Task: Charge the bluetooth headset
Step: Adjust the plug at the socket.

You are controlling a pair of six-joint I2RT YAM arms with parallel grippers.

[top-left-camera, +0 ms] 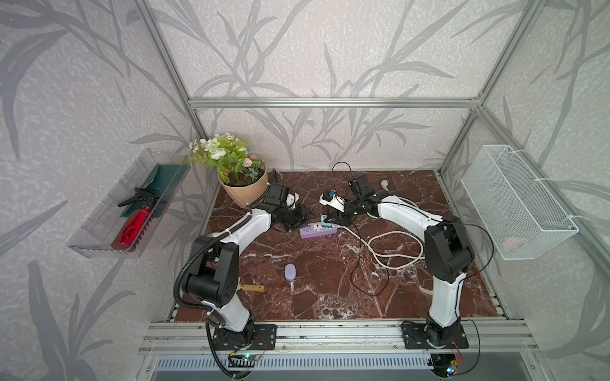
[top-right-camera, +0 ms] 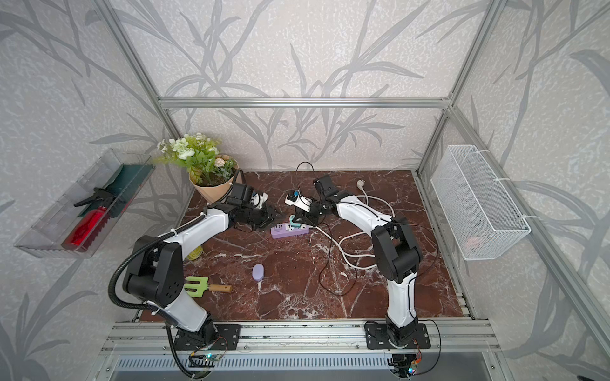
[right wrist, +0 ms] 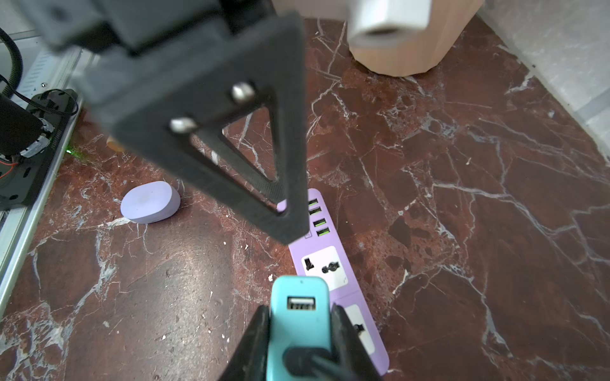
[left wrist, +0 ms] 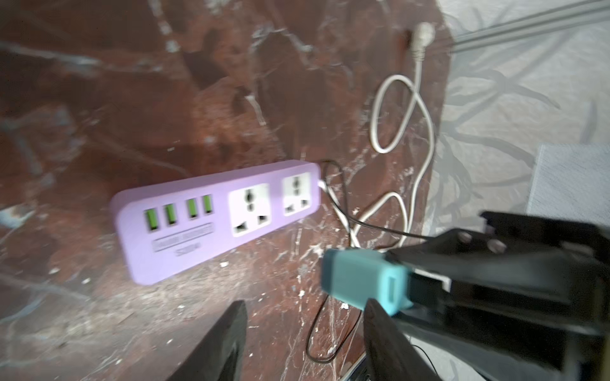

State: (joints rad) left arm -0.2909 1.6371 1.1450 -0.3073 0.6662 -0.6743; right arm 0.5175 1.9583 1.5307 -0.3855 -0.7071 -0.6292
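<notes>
Two wrist views, headset (right wrist: pixel 150 203) in right only, white plug (left wrist: pixel 422 33) left only

We see white shells over black joint housings on the left arm (top-left-camera: pixel 251 227) and the right arm (top-left-camera: pixel 402 211). A black ribbed conduit (top-left-camera: pixel 181 273), bound with white zip ties, follows the left one; a thin black cable (top-left-camera: pixel 492 247) loops off the right. Each has a black base plate (top-left-camera: pixel 265 333). The left gripper (left wrist: pixel 303 326) has matte black, open triangular fingers (right wrist: pixel 287 198) with two silver screws (right wrist: pixel 242 92).
</notes>
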